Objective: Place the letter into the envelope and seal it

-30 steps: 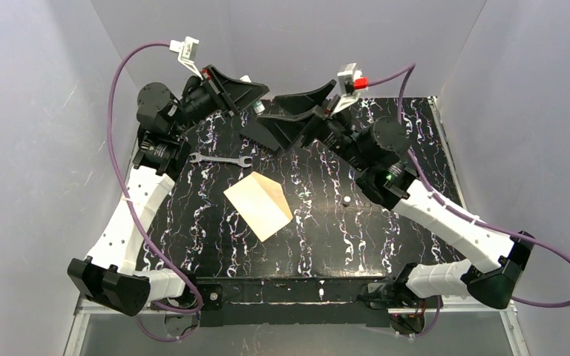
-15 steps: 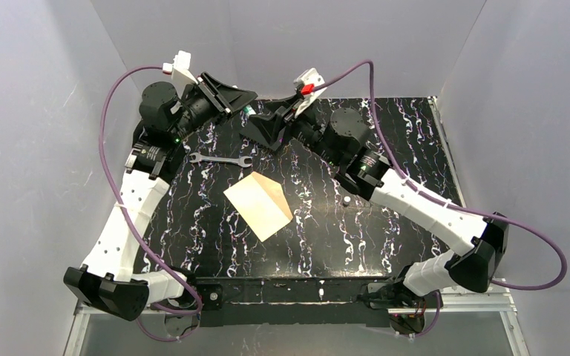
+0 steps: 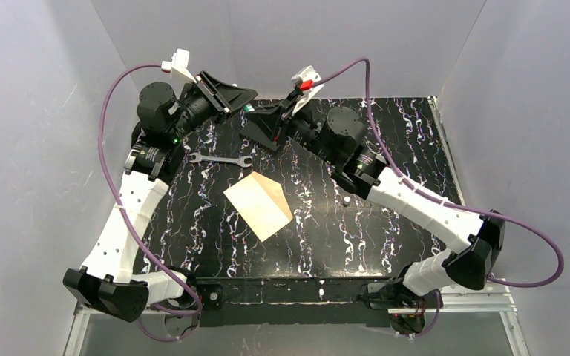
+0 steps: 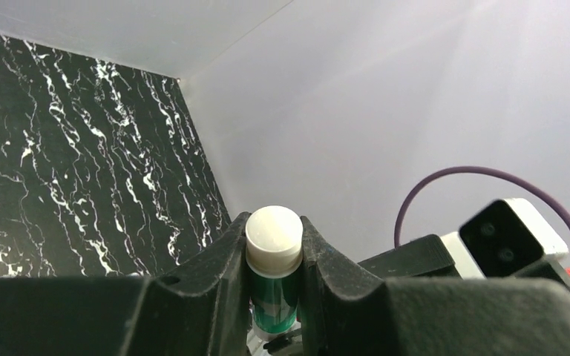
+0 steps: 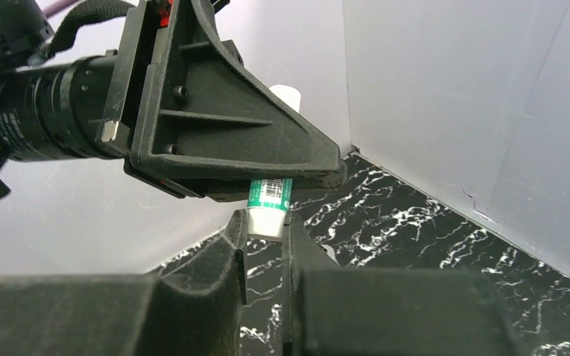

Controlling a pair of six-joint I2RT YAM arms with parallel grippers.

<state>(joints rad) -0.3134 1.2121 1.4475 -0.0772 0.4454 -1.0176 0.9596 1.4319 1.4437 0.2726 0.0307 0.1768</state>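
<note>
On the black marbled table (image 3: 386,222), the cream envelope (image 3: 249,202) lies flat at the middle, tan along its right side, with a wrench (image 3: 220,159) near its far side. Above the far edge, the left gripper (image 4: 273,252) and the right gripper (image 5: 266,230) each pinch 1 end of a green glue stick (image 5: 269,191).

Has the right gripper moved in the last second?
Yes: against the wrench, the right gripper shifted left, onto the glue stick the left gripper holds.
</note>
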